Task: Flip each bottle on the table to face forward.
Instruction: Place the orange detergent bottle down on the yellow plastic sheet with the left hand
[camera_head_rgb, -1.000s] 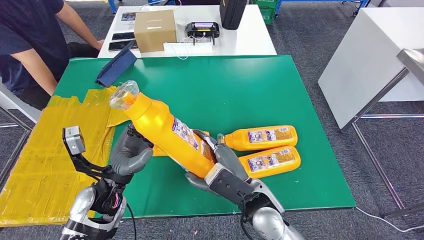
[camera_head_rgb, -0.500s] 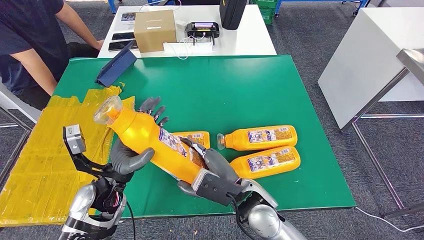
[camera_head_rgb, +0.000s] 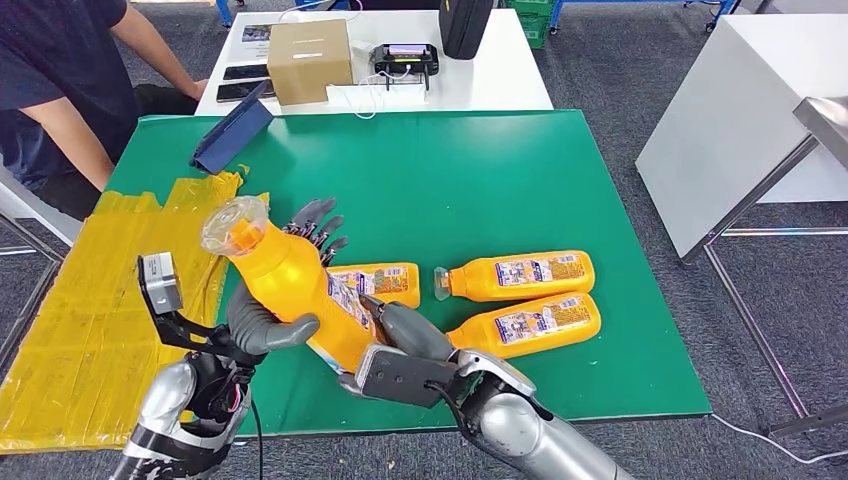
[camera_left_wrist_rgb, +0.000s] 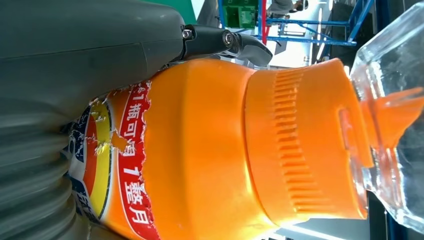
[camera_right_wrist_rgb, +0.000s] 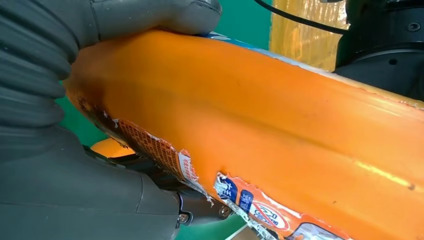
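I count four orange bottles. Held bottle (camera_head_rgb: 290, 290) raised over near-left part of green table (camera_head_rgb: 480, 170), tilted, clear cap up. Right hand (camera_head_rgb: 400, 355) grips its base; left hand (camera_head_rgb: 270, 315) touches its side, thumb in front, fingers (camera_head_rgb: 315, 222) spread behind. Three lie on table: middle bottle (camera_head_rgb: 380, 280) half hidden, far-right bottle (camera_head_rgb: 520, 275), near-right bottle (camera_head_rgb: 530, 322). Label text too torn to read.

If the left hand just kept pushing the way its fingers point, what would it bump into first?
Nothing new: the left hand already holds the raised bottle across its palm. Beyond its fingertips, which point away from the robot, lies bare green table, so the way looks free, though depth is hard to judge.
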